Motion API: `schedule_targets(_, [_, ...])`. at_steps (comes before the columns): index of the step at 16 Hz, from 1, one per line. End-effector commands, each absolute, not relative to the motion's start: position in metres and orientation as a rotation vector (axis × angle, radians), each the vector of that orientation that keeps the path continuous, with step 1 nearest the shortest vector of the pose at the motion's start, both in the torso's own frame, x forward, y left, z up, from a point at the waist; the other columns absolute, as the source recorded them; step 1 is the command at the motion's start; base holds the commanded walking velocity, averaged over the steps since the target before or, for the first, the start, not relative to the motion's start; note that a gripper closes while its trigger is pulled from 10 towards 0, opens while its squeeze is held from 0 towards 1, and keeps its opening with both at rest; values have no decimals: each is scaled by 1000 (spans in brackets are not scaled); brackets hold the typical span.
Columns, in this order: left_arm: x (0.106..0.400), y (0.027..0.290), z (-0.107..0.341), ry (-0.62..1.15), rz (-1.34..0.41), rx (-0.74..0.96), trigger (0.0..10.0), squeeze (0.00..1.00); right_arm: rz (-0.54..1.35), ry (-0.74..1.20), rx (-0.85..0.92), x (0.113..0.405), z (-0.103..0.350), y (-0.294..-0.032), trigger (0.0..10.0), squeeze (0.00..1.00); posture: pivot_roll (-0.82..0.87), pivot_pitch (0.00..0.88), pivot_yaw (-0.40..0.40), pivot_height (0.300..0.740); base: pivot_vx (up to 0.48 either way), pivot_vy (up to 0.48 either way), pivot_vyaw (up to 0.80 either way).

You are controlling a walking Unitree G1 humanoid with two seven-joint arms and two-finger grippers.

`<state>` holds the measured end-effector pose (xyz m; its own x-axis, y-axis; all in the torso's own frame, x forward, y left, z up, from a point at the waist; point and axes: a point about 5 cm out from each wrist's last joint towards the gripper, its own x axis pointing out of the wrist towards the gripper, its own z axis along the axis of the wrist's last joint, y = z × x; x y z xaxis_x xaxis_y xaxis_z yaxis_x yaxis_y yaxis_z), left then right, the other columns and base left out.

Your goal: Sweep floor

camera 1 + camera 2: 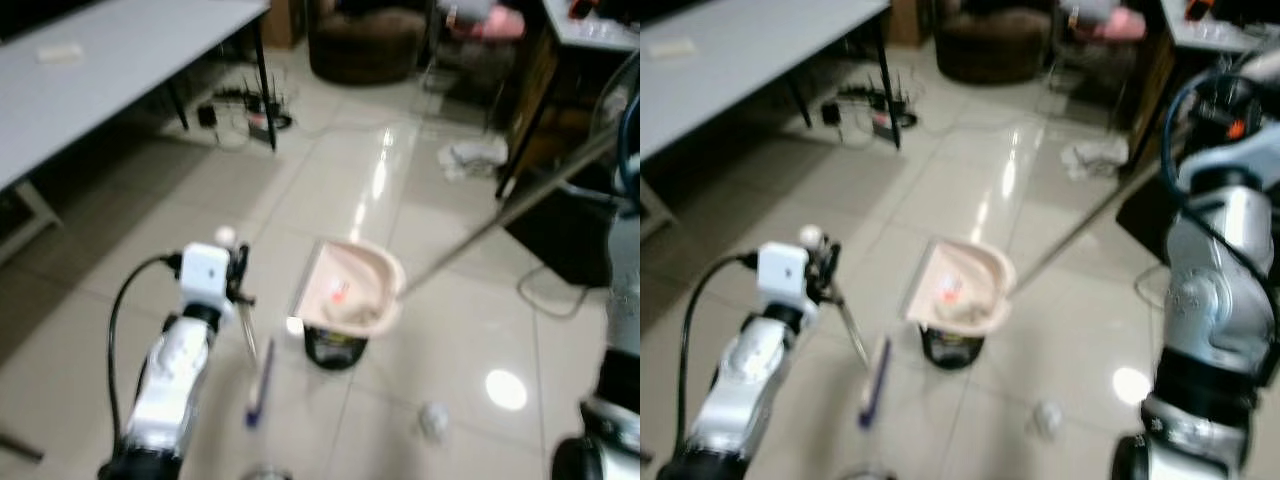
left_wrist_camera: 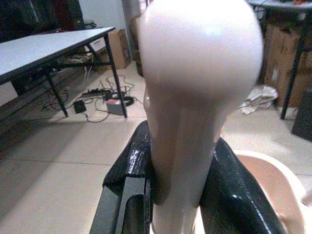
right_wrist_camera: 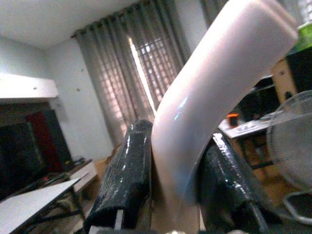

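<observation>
Sweeping in progress: dustpan emptying stage.
Left gripper (image 2: 178,195) jaws pinch the broom handle (image 2: 195,97); right gripper (image 3: 170,195) jaws pinch the dustpan handle (image 3: 214,83). Dustpan (image 1: 350,290) sits frame centre; paper ball (image 1: 433,420) lower right likely needs brushing in next.

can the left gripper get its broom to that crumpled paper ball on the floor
Probably yes. The left gripper is shut on the broom handle, and the paper ball lies on open tile right of the purple broom head. The dustpan sits farther back, not between them.
</observation>
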<state>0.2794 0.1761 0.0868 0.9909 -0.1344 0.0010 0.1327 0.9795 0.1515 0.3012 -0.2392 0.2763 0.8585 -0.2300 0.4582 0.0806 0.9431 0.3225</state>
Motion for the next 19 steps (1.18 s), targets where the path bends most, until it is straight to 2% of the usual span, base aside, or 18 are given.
schedule_targets(1, [285, 178, 100, -71, -125, 180, 10000, 0, -156, -576, 318, 297, 289, -241, 10000, 0, -57, 27, 58, 740, 337, 0, 0])
schedule_targets(6, [284, 179, 98, -64, -124, 181, 10000, 0, -165, -559, 327, 296, 285, -242, 10000, 0, -62, 34, 52, 740, 337, 0, 0])
schedule_targets(11, [284, 179, 97, -64, -116, 181, 10000, 0, -158, -543, 346, 295, 281, -240, 10000, 0, -56, 39, 54, 740, 336, 0, -776])
schedule_targets(19, [281, 187, 97, -61, -95, 198, 10000, 0, -136, -517, 337, 300, 275, -236, 10000, 0, -45, 43, 49, 740, 337, 0, 0])
